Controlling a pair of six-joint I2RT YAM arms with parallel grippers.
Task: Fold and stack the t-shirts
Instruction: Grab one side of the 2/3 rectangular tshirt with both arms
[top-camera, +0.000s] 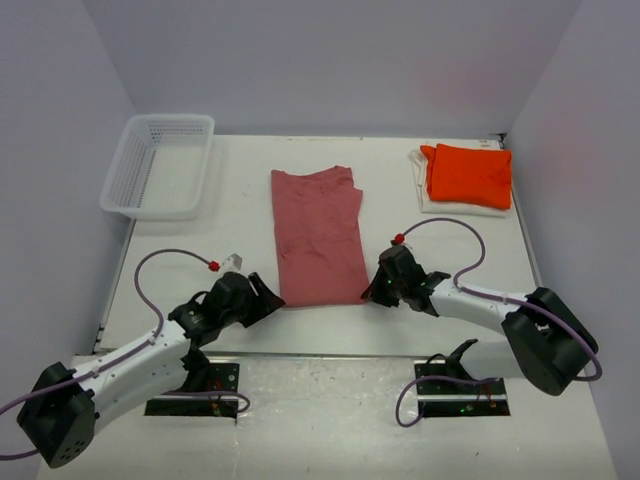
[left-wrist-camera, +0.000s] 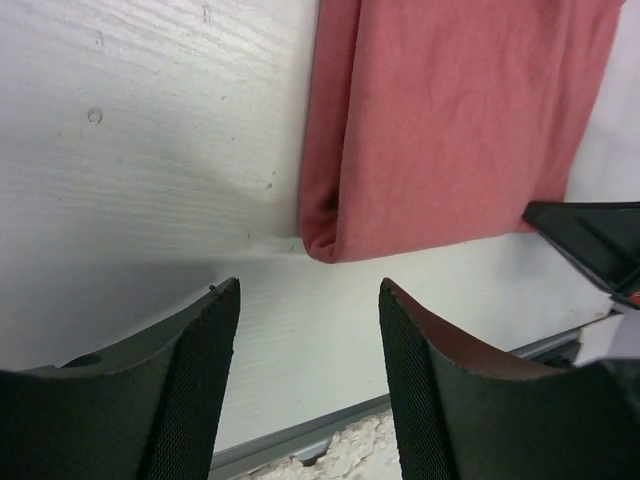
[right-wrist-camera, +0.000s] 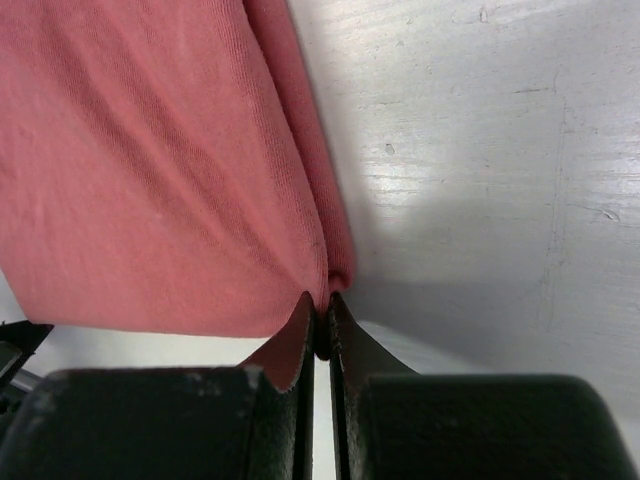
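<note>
A dusty rose-red t-shirt (top-camera: 318, 235) lies in the middle of the table, folded lengthwise into a long strip. My left gripper (top-camera: 272, 295) stands open just off the strip's near left corner (left-wrist-camera: 325, 240), and its jaws (left-wrist-camera: 305, 290) hold nothing. My right gripper (top-camera: 370, 292) is shut on the near right corner of the rose-red shirt (right-wrist-camera: 150, 160), with the cloth puckering into its fingertips (right-wrist-camera: 322, 300). At the back right a folded bright orange t-shirt (top-camera: 470, 175) rests on a folded white t-shirt (top-camera: 425, 200).
A white plastic mesh basket (top-camera: 160, 165) stands at the back left. The table's metal front edge (left-wrist-camera: 300, 440) runs just below my left fingers. Pale walls close in the table on the left, right and back.
</note>
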